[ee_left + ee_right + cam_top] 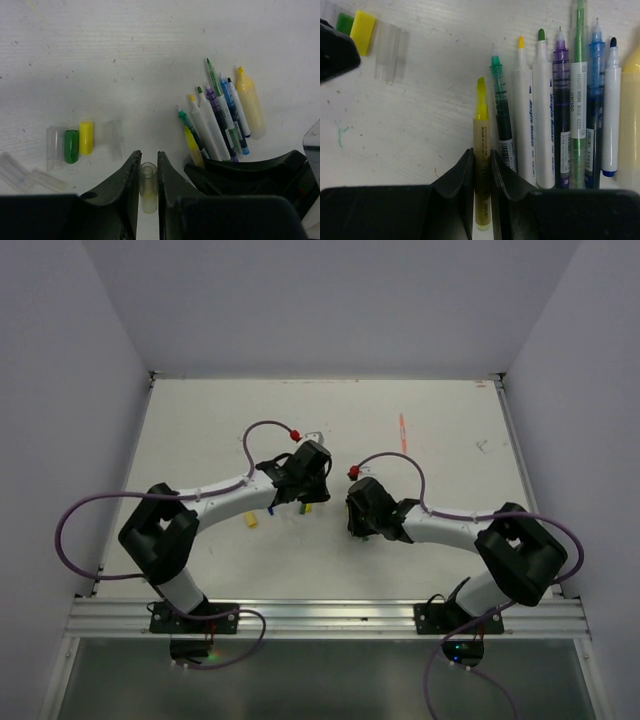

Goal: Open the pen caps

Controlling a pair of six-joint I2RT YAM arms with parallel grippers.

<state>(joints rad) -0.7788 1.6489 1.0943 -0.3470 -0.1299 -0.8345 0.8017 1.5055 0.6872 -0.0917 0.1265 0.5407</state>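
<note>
Pinched between the fingers of left gripper (pixel 148 160): clear yellowish cap (pixel 148 187), off its pen, long axis in line with the fingers.

Loose on the table (pixel 125 55), left of that gripper, lying side by side: clear caps (pixel 52 147), green cap (pixel 71 146), yellow cap (pixel 86 137), one more clear one just right of the yellow. Two further clear ones low left, tilted.

Right of the gripper: pens (pixel 220 120) in a tight fan, touching, tips bare and pointing away from the arms. Stubby yellow highlighter (pixel 250 102) at the far right of the fan.

Clenched in right gripper (pixel 481 152): yellow-tipped pen (pixel 481 165), leftmost of the row, barrel between the fingers, bare chisel tip pointing straight out from the wrist. Rest of the row parallel to it, just beside.

White scuffed tabletop, thin orange-red mark (pixel 403 430) toward the far side. Pale walls (pixel 60 390) on three sides. Both grippers mid-table in the top view, near each other, not touching.
</note>
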